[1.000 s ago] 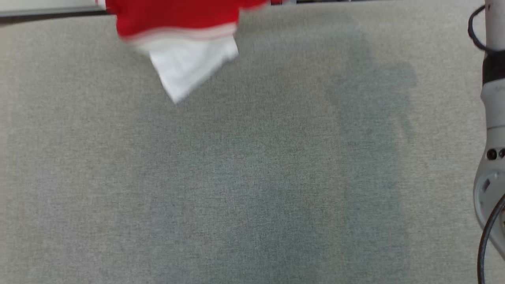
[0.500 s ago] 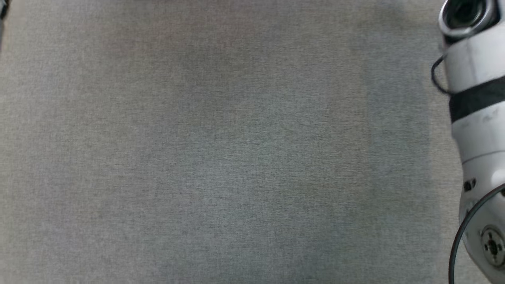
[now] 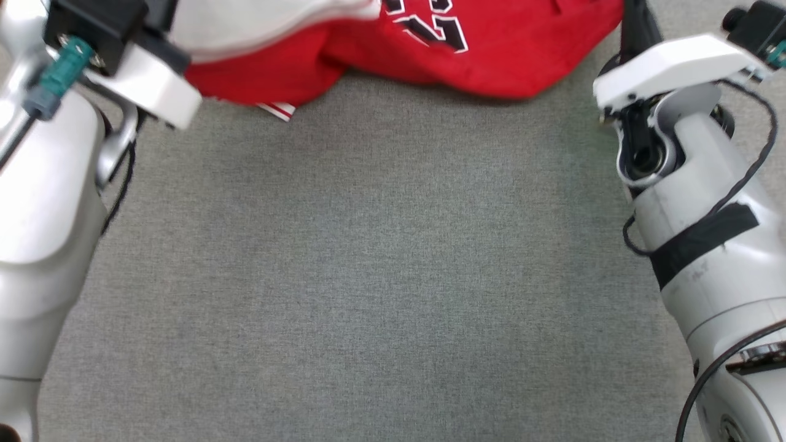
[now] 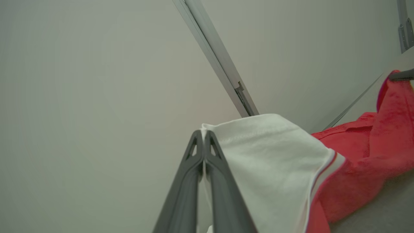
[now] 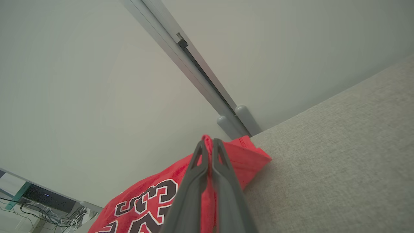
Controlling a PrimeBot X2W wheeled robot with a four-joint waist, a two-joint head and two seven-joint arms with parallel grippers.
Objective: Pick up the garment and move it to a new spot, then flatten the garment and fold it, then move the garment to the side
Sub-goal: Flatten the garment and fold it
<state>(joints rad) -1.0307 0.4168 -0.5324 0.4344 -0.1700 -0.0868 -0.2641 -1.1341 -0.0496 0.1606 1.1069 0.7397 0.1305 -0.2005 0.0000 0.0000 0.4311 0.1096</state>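
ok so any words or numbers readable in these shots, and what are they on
"2", likely, its top cropped by the frame: black with a white outline, on the red garment, head view.
Right wrist view: the same print on the garment, skewed and partly behind the right gripper, unreadable.
No other text is legible.

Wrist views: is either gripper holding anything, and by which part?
Both hold the red-and-white fabric garment with black lettering: the left gripper pinches its white section's corner, the right gripper a red edge.
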